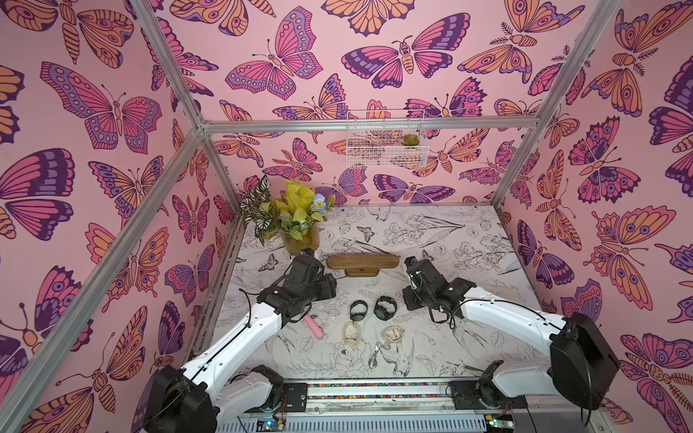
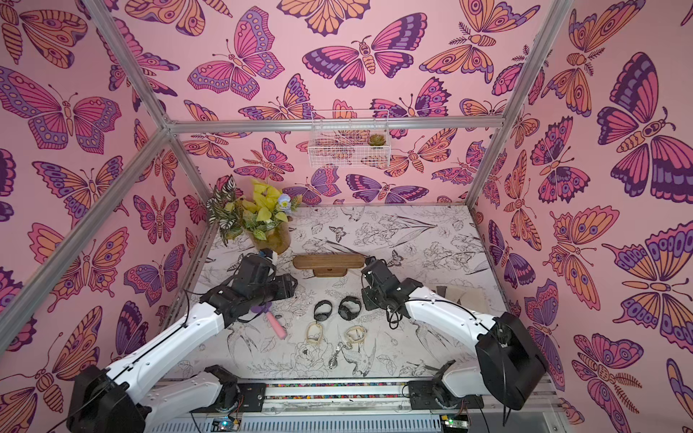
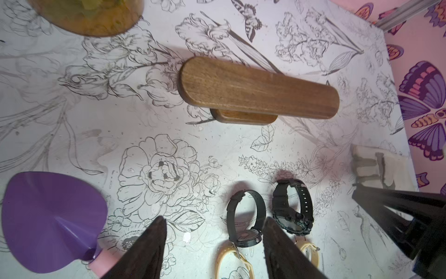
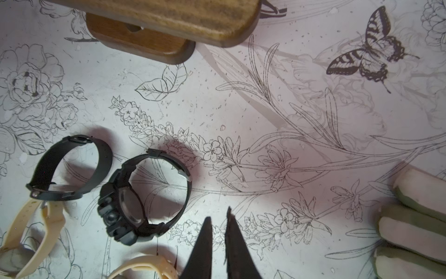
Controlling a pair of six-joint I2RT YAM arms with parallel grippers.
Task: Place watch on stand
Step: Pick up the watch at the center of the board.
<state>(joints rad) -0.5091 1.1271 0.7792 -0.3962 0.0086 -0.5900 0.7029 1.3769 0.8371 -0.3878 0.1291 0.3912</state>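
The stand [image 1: 362, 261], a long brown wooden bar on a small base, sits mid-table with nothing on it; both wrist views also show the stand [image 3: 258, 89] [image 4: 169, 17]. In front of it lie a slim black watch [image 1: 358, 310] [image 3: 245, 217], a chunky black watch [image 1: 385, 307] [image 4: 142, 193] and two cream watches [image 1: 352, 333] [image 1: 393, 334]. My left gripper [image 3: 214, 221] hovers open above the table, the slim black watch lying below, by one finger. My right gripper [image 4: 218, 215] hangs beside the chunky watch, its jaws a narrow gap apart and holding nothing.
A purple trowel with a pink handle [image 1: 315, 326] [image 3: 53, 217] lies under the left arm. A vase of flowers [image 1: 296, 225] stands back left of the stand. A pale object [image 1: 498, 294] [image 4: 415, 217] lies at the right. A small silver trinket [image 1: 374, 358] lies near the front.
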